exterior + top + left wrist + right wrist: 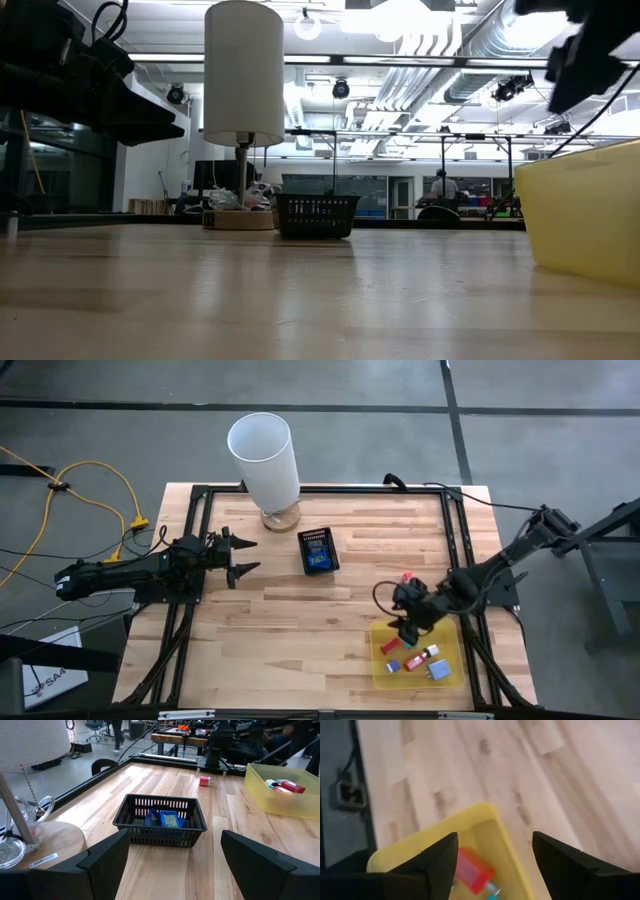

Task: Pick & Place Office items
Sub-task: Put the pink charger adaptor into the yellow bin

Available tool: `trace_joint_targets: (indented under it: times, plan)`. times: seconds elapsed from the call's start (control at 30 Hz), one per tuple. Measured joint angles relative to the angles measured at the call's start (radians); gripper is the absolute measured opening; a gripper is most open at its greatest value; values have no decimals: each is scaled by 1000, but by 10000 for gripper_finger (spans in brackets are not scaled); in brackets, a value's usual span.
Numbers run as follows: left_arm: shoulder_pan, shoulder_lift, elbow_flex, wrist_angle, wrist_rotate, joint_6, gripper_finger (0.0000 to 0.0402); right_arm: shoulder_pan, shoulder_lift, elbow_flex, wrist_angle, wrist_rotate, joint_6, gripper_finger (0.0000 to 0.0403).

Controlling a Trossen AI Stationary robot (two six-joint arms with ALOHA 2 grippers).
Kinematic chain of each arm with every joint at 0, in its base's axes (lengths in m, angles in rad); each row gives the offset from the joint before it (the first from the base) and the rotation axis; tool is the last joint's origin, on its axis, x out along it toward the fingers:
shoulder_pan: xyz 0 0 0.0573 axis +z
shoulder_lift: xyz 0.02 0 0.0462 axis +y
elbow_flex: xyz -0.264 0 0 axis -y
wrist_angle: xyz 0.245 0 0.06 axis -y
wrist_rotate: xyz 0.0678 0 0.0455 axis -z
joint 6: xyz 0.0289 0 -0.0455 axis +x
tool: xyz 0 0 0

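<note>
Pale planked wooden table, smooth and faintly glossy; matt black mesh basket; translucent yellow plastic tray; matt white lampshade.

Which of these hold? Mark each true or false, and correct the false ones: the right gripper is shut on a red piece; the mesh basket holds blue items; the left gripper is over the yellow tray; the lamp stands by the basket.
1. The right gripper is shut on a red piece. False: it is open above the yellow tray, empty.
2. The mesh basket holds blue items. True.
3. The left gripper is over the tray. False: it waits at the table's left side.
4. The lamp stands beside the basket. True.
</note>
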Motion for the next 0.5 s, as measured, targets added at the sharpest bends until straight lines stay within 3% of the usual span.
trace_joint_targets:
  times: [0.5]
  plan:
    - [0, 0, 0, 0, 0, 0, 308, -266, 0, 0, -4, 0, -7, 243]
